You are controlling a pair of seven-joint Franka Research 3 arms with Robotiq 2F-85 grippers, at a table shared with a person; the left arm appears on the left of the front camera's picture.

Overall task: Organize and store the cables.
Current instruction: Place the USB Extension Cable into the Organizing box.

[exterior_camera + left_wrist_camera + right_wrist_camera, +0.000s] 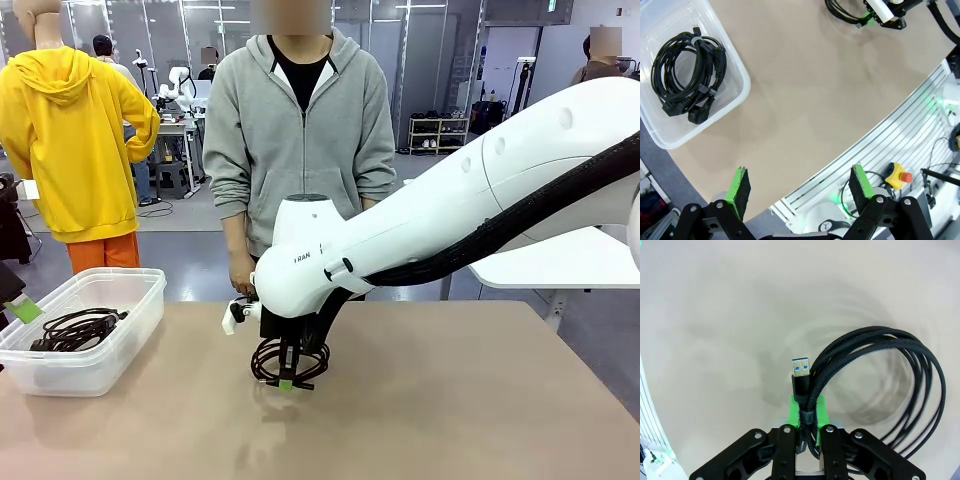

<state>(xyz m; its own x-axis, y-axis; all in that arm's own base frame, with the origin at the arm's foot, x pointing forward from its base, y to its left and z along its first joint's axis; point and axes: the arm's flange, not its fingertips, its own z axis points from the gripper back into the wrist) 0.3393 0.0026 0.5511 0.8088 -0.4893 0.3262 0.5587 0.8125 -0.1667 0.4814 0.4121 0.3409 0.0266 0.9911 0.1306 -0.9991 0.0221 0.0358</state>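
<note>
The right hand, its green pads pressed together, pinches a coiled black braided cable with a blue-tipped USB plug at the bundle's tie, the loops hanging to about 3 o'clock of the fingers in the right wrist view. In the front view the coil sits at or just above the tan table, near its middle; contact cannot be told. The grip is narrow, so the loops could slip or snag the container rim if swung quickly. The left hand hangs spread and empty. At about 9 o'clock from the coil, a clear plastic bin already holds another coiled black power cord.
</note>
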